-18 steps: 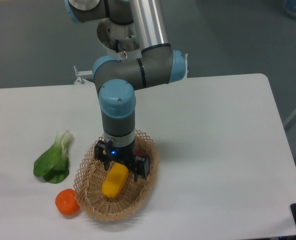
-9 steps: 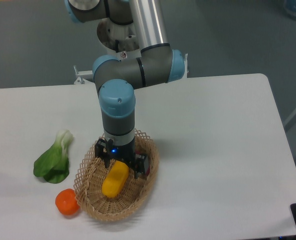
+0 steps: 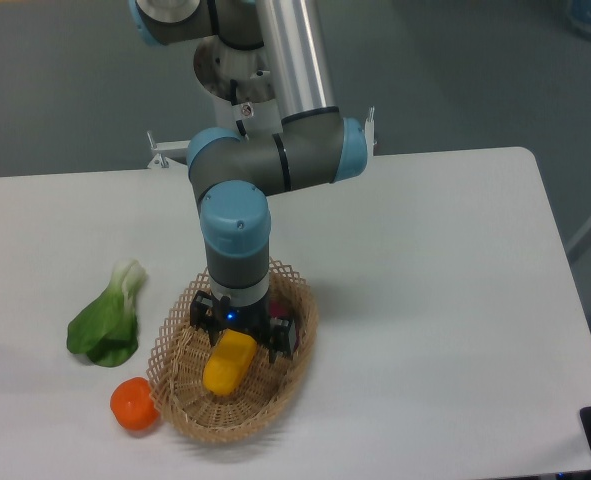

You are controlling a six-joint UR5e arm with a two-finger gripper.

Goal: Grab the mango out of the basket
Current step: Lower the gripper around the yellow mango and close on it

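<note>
One gripper [image 3: 243, 338] hangs straight down into the basket [image 3: 295, 365], and we see its fingers set on either side of the mango's [image 3: 228, 363] upper end. We cannot tell whether the jaws grip it. We see the mango lying inside the basket on the table [image 3: 435, 280].

Bright, even overhead light; soft faint shadows on the table [image 3: 425, 300]; slightly soft focus.

table [image 3: 425, 260] | basket [image 3: 290, 385] | round orange fruit [image 3: 133, 404] | leafy green, maybe bok choy [image 3: 107, 320]
</note>
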